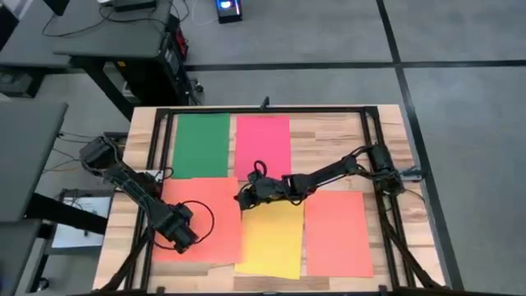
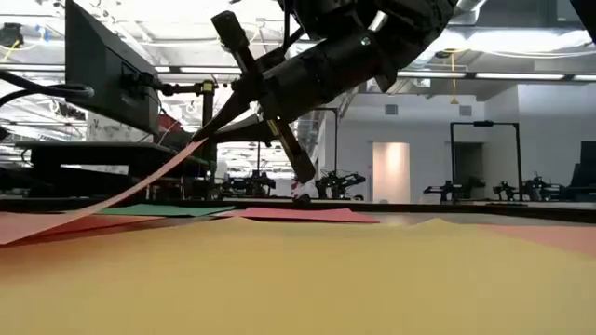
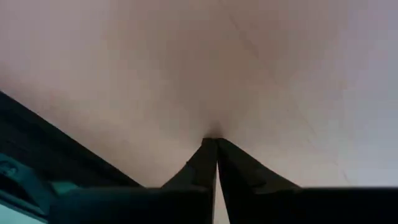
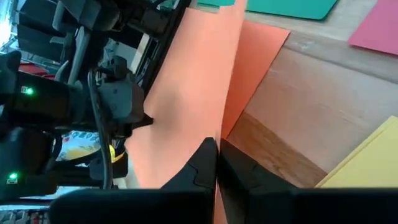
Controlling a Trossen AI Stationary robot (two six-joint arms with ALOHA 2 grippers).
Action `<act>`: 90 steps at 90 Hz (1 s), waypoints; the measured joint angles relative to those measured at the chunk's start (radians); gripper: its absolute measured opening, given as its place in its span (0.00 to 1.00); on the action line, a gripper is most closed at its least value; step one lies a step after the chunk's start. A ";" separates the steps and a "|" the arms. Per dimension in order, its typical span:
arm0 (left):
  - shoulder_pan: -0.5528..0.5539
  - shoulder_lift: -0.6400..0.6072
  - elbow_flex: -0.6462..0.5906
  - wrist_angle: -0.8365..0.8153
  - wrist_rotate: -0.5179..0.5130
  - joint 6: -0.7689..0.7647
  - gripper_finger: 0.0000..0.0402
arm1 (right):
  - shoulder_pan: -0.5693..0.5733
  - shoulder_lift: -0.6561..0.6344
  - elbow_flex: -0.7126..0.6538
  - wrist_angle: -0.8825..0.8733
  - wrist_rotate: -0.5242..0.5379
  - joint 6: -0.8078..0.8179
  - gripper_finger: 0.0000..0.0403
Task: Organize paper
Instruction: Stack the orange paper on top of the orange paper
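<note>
i've got both arms on the same sheet: the left-hand orange sheet (image 1: 205, 218), which lies at the near left of the table (image 1: 345, 136). the left gripper (image 1: 182, 234) is down over its near left part, and in the left wrist view the two fingers (image 3: 202, 165) meet tip to tip against a plain pale surface that fills the frame, so i read them as closed on that paper. the right gripper (image 1: 244, 197) reaches across from the far side to the sheet's right edge; its fingers (image 4: 205, 162) are pressed together with the orange edge between them, and the sheet stands curled up off the wood there. the low view shows that raised orange strip slanting up from the table to the gripper (image 2: 233, 107). my guess is the two-point hold is there so the thin sheet can be lifted and steered without flopping or dragging its neighbours.

counting the paper: six sheets in all. one green sheet (image 1: 201, 144) and one pink-red sheet (image 1: 263, 144) sit side by side along the far row, well apart from the grippers. one yellow sheet (image 1: 271, 238) lies in the near middle, just beside the held sheet. three are orange: the held one, one beneath it and another (image 1: 339, 234) at the near right, untouched.
</note>
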 joint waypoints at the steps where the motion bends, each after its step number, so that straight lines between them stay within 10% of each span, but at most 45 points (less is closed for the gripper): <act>1: 0.000 0.000 0.000 0.004 0.000 0.001 0.00 | 0.000 0.000 0.000 0.000 0.000 0.000 0.00; 45: -0.002 0.003 0.005 0.087 -0.007 0.013 0.00 | 0.027 0.000 0.000 -0.041 -0.031 0.019 0.00; 90: -0.002 0.006 0.166 -0.237 -0.108 0.026 0.00 | 0.006 0.000 0.000 -0.058 -0.032 0.021 0.00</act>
